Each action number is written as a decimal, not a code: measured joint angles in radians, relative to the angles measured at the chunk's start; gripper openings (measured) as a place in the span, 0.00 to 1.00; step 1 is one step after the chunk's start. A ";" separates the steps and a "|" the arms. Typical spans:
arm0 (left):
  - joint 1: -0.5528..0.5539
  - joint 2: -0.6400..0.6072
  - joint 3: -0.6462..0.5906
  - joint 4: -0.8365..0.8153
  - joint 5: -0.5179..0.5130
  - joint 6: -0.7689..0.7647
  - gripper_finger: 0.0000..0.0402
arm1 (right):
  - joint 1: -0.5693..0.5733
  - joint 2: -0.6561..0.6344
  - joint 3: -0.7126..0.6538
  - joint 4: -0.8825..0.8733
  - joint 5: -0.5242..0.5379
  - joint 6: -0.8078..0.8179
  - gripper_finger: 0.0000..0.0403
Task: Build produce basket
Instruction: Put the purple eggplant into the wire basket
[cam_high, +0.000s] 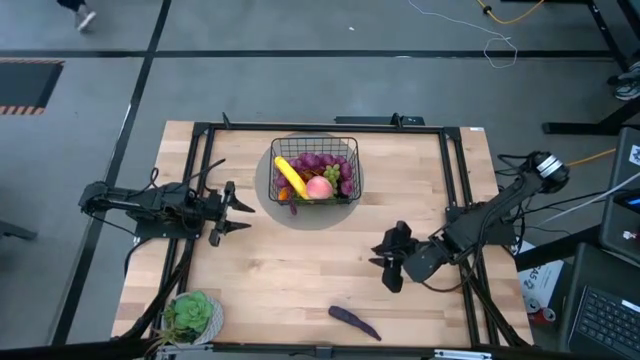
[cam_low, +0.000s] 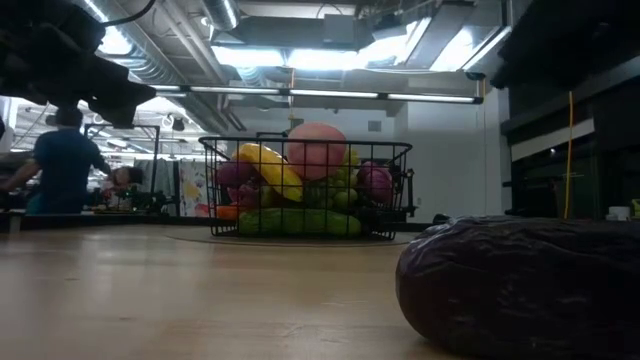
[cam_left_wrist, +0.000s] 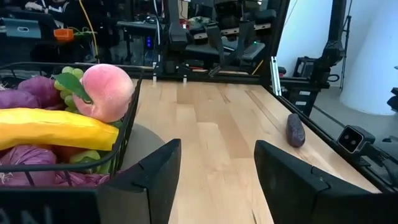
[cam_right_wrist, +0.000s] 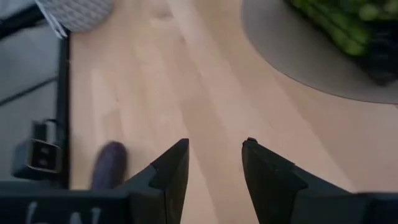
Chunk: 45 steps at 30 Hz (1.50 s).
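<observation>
The black wire basket (cam_high: 315, 170) stands on a round grey disc at the table's far middle. It holds a yellow banana (cam_high: 290, 176), a pink peach (cam_high: 319, 187), purple and green grapes and other produce; these also show in the low view (cam_low: 308, 188). A purple eggplant (cam_high: 354, 321) lies on the table near the front edge, close in the low view (cam_low: 520, 285). My left gripper (cam_high: 232, 212) is open and empty, left of the basket. My right gripper (cam_high: 385, 262) is open and empty, right of centre, above the table.
A green leafy plant in a pot (cam_high: 192, 315) stands at the near left corner. The grey disc (cam_high: 268, 195) juts out beyond the basket. Bare wood lies between the basket and the eggplant. A person (cam_low: 62, 165) is in the room behind.
</observation>
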 joint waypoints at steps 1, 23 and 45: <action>0.000 0.000 0.000 0.000 0.000 -0.001 0.50 | 0.000 0.012 0.000 0.029 -0.004 0.002 0.37; 0.000 0.000 0.000 -0.001 -0.005 -0.005 0.50 | 0.077 0.430 0.541 0.081 -0.104 -0.341 0.28; 0.000 0.000 -0.001 -0.002 -0.012 -0.005 0.50 | 0.078 0.825 1.000 -0.526 -0.431 0.129 0.25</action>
